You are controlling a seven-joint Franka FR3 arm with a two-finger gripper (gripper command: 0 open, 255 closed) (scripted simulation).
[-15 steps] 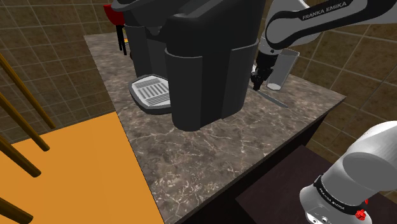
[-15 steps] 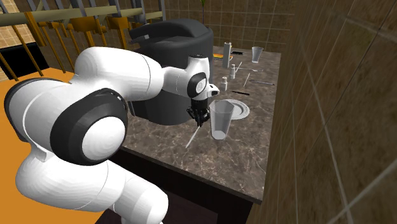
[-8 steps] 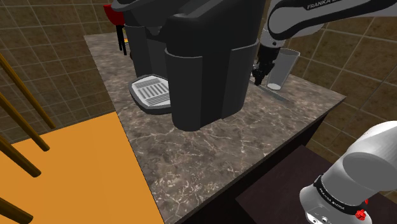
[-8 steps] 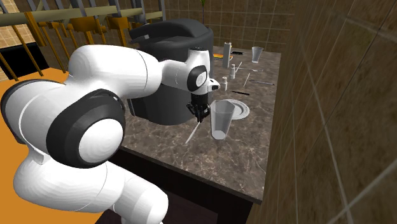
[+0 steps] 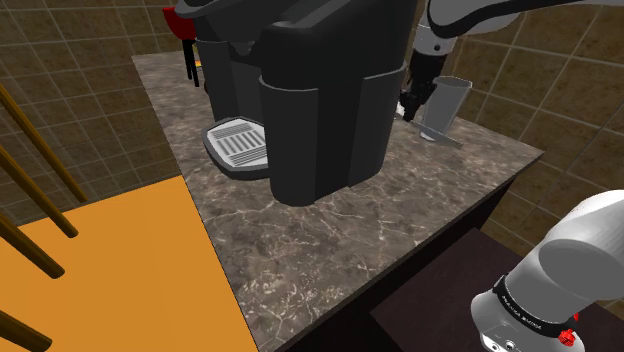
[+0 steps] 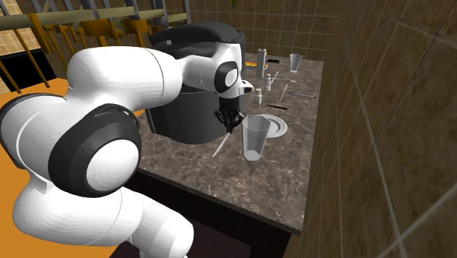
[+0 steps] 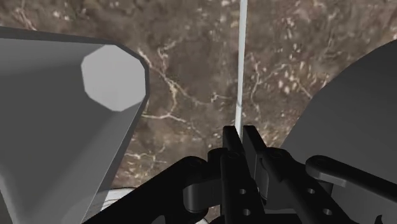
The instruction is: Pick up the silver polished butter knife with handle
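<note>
We see the gripper pinched tight on the knife, the glass at its four o'clock in the second exterior view.

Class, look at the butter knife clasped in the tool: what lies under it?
Under the butter knife shows bare brown marbled countertop, between the glass and the dark machine. The tool covers the gripped end; whether its tip touches the counter is unclear.
</note>
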